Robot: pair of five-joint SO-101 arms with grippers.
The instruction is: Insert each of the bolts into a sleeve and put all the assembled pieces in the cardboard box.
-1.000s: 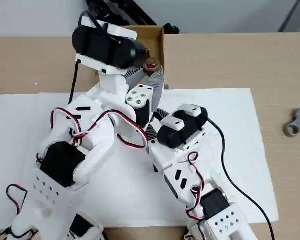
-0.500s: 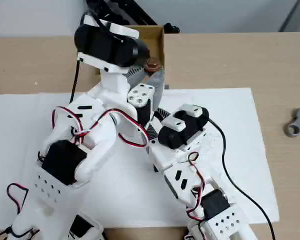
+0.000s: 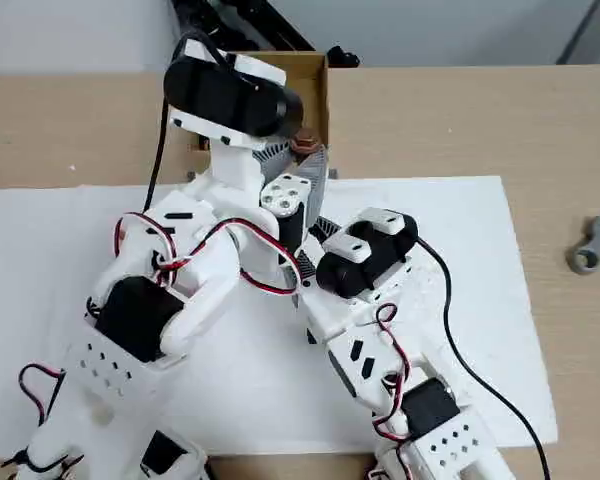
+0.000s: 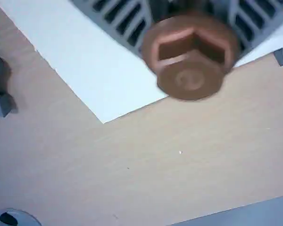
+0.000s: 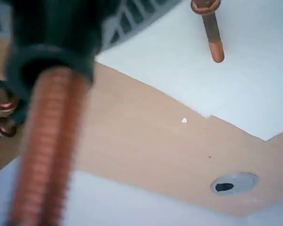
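A copper bolt [image 4: 191, 56] with a flanged hexagonal head is held by the left pincer [image 3: 301, 156], clenched on it between ribbed grey fingers [image 4: 111, 16]. The bolt hangs head-up at the far edge of the white sheet [image 3: 430, 210], just beside the near corner of the cardboard box [image 3: 319, 90]. The right pincer [image 5: 70, 33] grasps a smooth black sleeve [image 5: 47, 56], and a coarsely threaded copper shaft [image 5: 40, 155] protrudes from it. A second copper bolt [image 5: 210, 28], smooth at its tip, shows against the sheet. A small grey plastic part [image 3: 591, 245] lies well apart on the bare wooden tabletop [image 3: 460, 120].
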